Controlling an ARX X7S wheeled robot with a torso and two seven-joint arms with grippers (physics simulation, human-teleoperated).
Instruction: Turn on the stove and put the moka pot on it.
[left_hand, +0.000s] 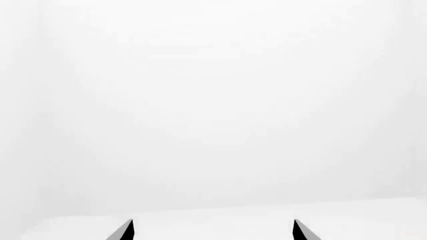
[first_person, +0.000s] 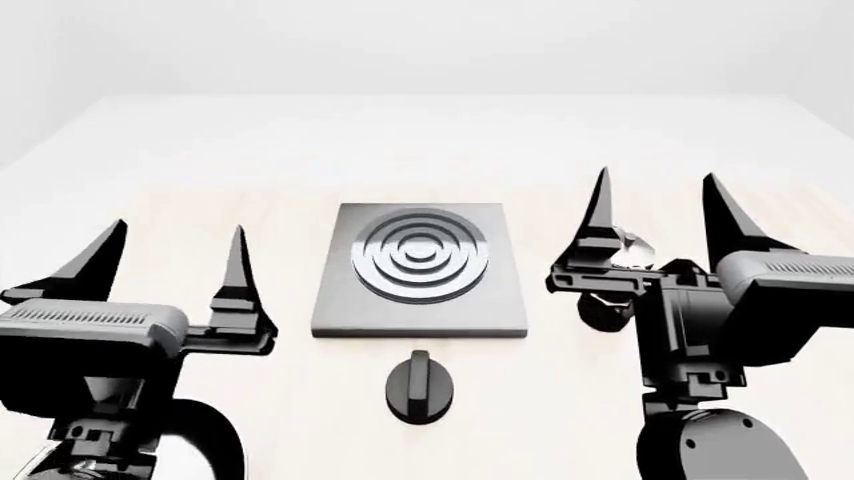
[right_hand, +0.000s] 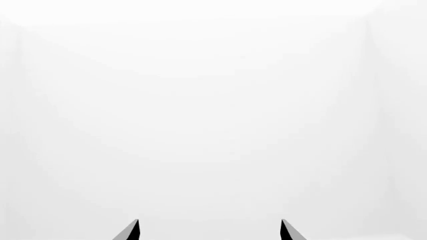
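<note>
**Head view first: both my fingers spread, nothing held**

Head view: the stove (first_person: 420, 268) lies flat mid-worktop (first_person: 200, 170), its black knob (first_person: 419, 386) just in front. The moka pot (first_person: 617, 280) stands right of the stove, mostly hidden behind my right gripper (first_person: 654, 205). My left gripper (first_person: 174, 262) hovers left. Both pairs of fingers are wide and empty.

Left wrist view: only fingertips (left_hand: 123, 231), spread, against white.

Right wrist view: the same, fingertips (right_hand: 130, 231) apart.
</note>
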